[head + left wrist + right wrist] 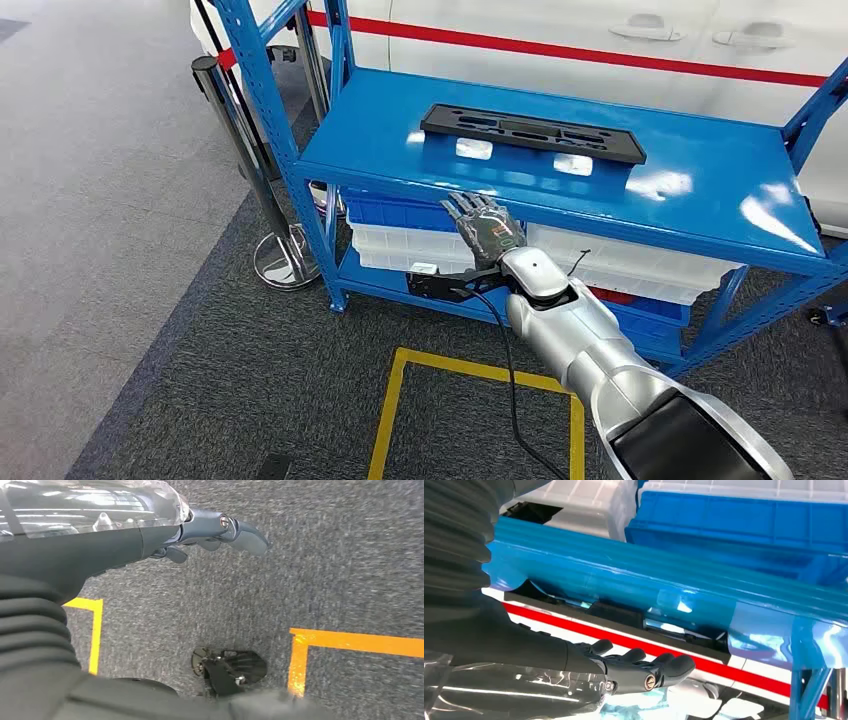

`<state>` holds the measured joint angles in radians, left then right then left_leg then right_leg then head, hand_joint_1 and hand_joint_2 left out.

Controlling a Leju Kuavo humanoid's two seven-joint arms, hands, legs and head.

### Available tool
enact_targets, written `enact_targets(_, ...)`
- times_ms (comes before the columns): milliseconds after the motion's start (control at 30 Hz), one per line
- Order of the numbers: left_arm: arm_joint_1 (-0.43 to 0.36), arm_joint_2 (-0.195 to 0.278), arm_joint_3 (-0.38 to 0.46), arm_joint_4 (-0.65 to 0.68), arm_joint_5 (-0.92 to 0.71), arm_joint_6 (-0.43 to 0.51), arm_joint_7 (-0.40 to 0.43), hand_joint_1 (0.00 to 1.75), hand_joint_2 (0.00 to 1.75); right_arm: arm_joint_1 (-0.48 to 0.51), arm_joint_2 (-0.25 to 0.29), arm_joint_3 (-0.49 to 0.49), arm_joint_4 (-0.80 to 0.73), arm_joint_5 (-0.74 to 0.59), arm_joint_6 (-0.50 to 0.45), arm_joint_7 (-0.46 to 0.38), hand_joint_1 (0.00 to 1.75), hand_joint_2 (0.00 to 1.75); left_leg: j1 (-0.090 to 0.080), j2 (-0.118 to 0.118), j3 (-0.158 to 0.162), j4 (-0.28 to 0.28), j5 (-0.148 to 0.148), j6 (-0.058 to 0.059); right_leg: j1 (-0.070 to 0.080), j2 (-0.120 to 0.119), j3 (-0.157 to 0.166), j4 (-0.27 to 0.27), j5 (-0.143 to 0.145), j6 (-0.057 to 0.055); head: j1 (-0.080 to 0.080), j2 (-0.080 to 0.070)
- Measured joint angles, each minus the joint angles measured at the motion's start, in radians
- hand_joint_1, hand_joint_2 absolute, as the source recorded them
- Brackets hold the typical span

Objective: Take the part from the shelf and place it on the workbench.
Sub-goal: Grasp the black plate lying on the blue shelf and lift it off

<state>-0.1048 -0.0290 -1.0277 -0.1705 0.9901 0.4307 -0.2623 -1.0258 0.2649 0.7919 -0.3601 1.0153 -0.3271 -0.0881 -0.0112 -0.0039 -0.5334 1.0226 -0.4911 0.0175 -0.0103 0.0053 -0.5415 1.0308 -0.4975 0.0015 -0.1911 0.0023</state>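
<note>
Reaching up from the lower right of the head view, the right hand [487, 228] sits at the front edge of the blue shelf [700, 190], fingers straight, slightly apart and holding nothing, while the black part [532, 132] lies flat at upper centre, probably the reach before a grasp. Left wrist view: the left hand [220, 530] hangs over grey carpet, fingers loosely extended, idle. Right wrist view: the fingers [649, 665] lie side by side just short of the shelf lip.

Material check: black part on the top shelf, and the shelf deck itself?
Black part: looks like moulded plastic, matte black, with cut-out slots and no glare; could be coated metal. Shelf: painted sheet steel by the look, glossy blue, throwing bright mirror-like reflections, with rolled edges and bolted uprights.
</note>
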Motion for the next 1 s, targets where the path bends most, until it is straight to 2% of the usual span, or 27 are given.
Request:
enact_targets(300, -0.006, 0.001, 0.000, 0.000, -0.001, -0.014, 0.018, 0.00, 0.00, -0.067, -0.024, -0.001, 0.008, -0.011, 0.051, 0.002, 0.00, 1.75, 0.000, 0.000, 0.000, 0.000, 0.000, 0.000, 0.000, 0.000, 0.000, 0.000, 0.000, 0.000, 0.000, 0.000)
enact_targets(633, -0.007, 0.001, 0.000, 0.000, 0.004, -0.015, 0.021, 0.00, 0.00, -0.206, -0.082, -0.046, 0.041, -0.073, 0.126, 0.010, 0.00, 1.75, 0.000, 0.000, 0.000, 0.001, 0.000, 0.000, 0.000, 0.000, 0.000, 0.000, 0.000, 0.000, 0.000, 0.000)
enact_targets(1000, -0.002, 0.001, 0.004, 0.000, 0.019, -0.034, -0.016, 0.00, 0.00, -0.197, -0.103, -0.079, 0.065, -0.103, 0.109, -0.042, 0.00, 1.75, 0.000, 0.000, 0.000, 0.001, 0.000, 0.000, 0.000, 0.000, 0.000, 0.000, 0.000, 0.000, 0.000, 0.000)
